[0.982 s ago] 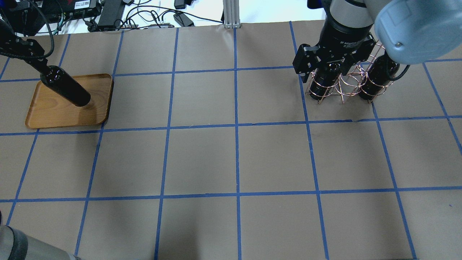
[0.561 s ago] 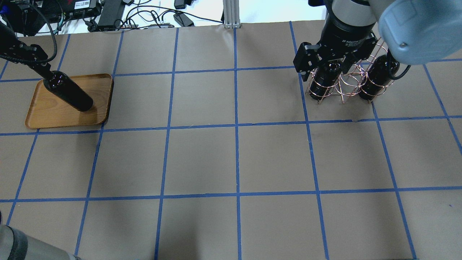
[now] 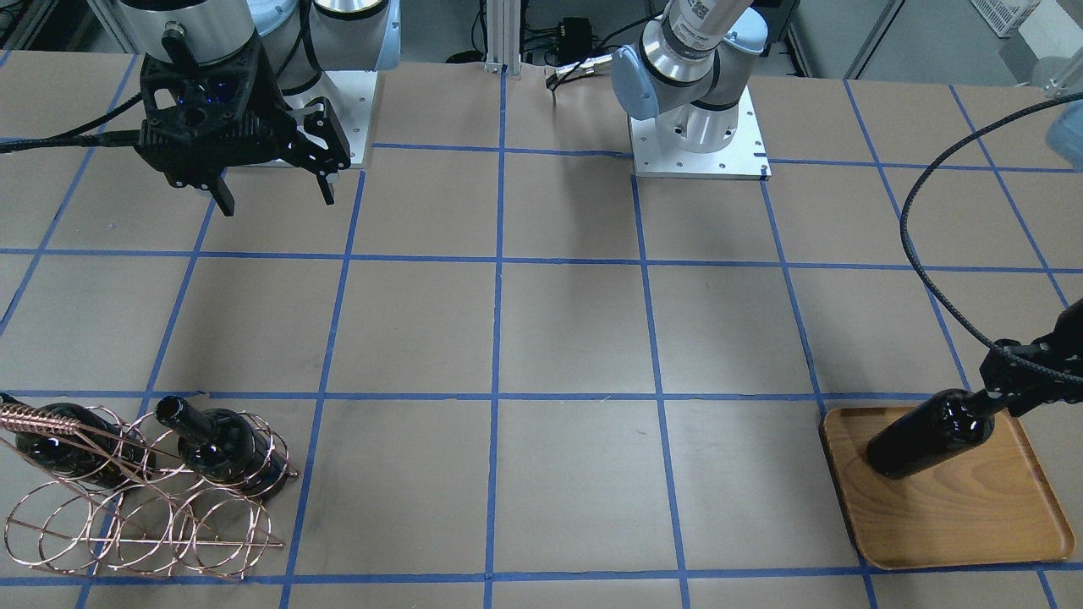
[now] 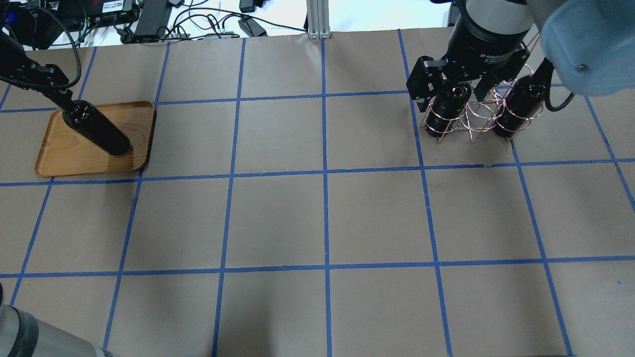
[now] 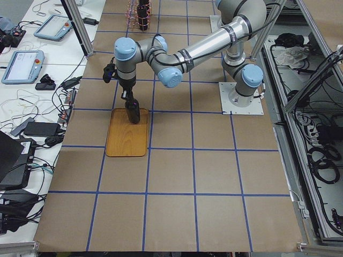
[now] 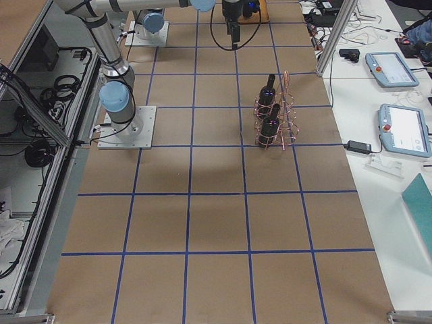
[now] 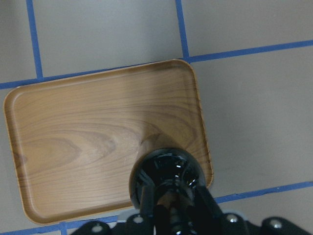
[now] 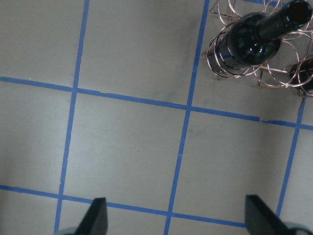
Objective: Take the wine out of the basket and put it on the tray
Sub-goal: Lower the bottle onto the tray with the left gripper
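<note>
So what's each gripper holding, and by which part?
Left gripper holds a wine bottle by its neck; right gripper is open and empty.

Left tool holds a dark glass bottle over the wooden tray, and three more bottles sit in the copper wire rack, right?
No: two dark glass bottles, not three, sit in the copper wire rack, per the exterior front-facing view. The left tool does hold a third bottle over the wooden tray.

table top: flat brown paper covering [image 4: 278, 223] across the whole surface
markings: blue tape lines [image 4: 326, 198] forming a square grid
far edge: upright silver aluminium profile post [image 4: 314, 17]; tangled black cables [image 4: 208, 20] to its left
right end: white bench [image 6: 378, 182] with grey-blue screen pendants [image 6: 405, 128]
left end: black laptop [image 5: 13, 160] on the same white bench
light: even, with soft shadows
</note>
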You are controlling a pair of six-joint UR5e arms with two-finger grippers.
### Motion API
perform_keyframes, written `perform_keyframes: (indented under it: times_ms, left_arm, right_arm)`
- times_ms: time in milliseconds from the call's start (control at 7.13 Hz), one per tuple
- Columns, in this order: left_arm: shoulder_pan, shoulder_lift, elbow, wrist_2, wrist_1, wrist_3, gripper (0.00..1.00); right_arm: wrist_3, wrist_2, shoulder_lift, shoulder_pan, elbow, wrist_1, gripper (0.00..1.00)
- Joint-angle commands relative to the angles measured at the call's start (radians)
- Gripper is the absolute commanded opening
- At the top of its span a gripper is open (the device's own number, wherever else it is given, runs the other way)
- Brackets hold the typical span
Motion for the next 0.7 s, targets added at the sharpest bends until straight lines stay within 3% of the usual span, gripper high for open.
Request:
perform_keyframes:
  times_ms: [0, 140, 561]
  left_arm:
    - [0.000, -0.001, 0.001, 0.004, -0.004, 0.000, 0.44]
    - [0.000, 0.005, 0.003, 0.010, -0.004, 0.000, 0.99]
    - [-0.014, 0.053, 0.037, 0.063, -0.065, -0.003, 1.00]
  right_arm:
    - [0.000, -0.003, -0.019, 0.005, 0.018, 0.001, 1.00]
    - [0.002, 0.001, -0.013, 0.005, 0.030, 0.021, 1.00]
    - [0.000, 0.009, -0.022, 0.003, 0.036, 0.024, 1.00]
